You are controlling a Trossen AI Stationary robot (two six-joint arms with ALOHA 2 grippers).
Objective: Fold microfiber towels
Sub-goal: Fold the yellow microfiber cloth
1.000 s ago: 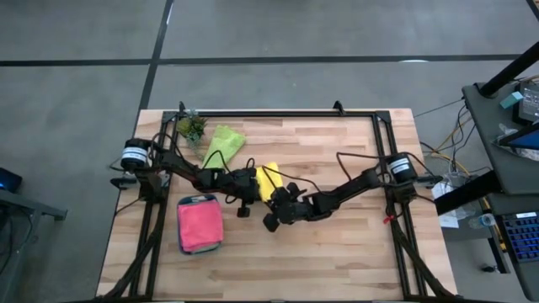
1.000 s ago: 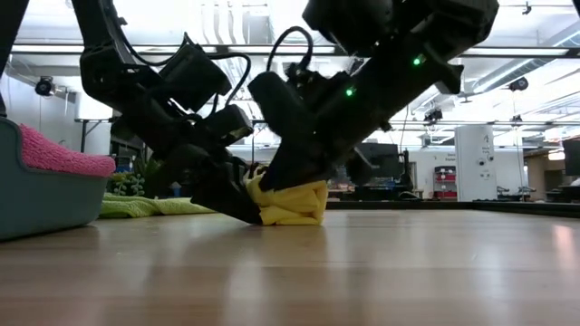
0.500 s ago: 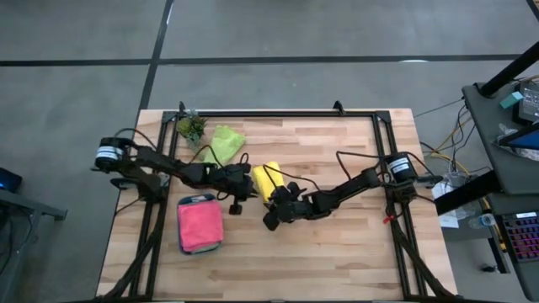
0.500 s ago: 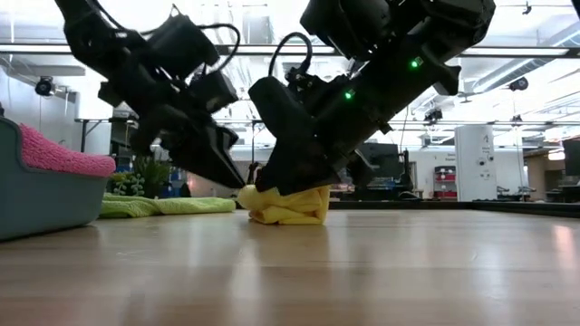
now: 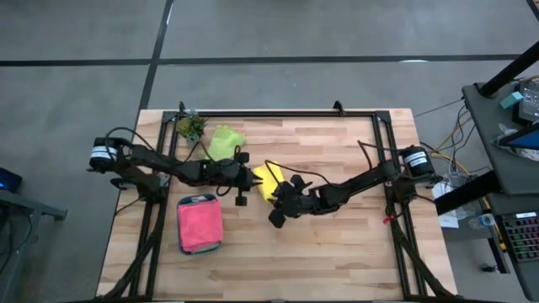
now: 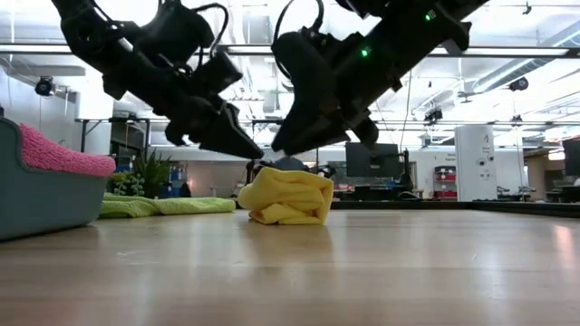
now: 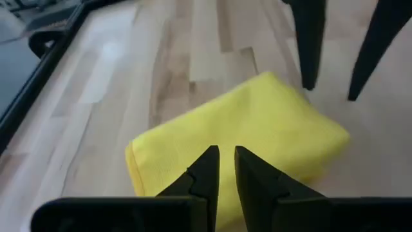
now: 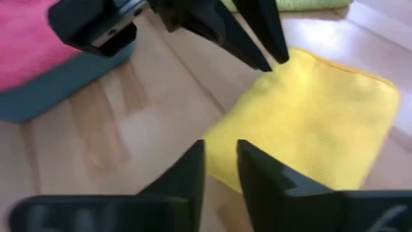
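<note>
Yellow microfiber towel (image 6: 285,196), folded into a soft bundle, lies free mid-table just under both grippers: the left gripper (image 7: 221,169) hovers with fingers nearly pressed together, the right gripper (image 8: 221,169) likewise narrow, neither holding anything. Judging from its puffy edges, the fold could spring open, or a low fingertip could drag it. Nearby lie a lime green cloth (image 5: 224,140), a small green potted plant (image 5: 191,127) and a teal plastic tray (image 5: 184,244) holding a pink towel (image 5: 200,225).
</note>
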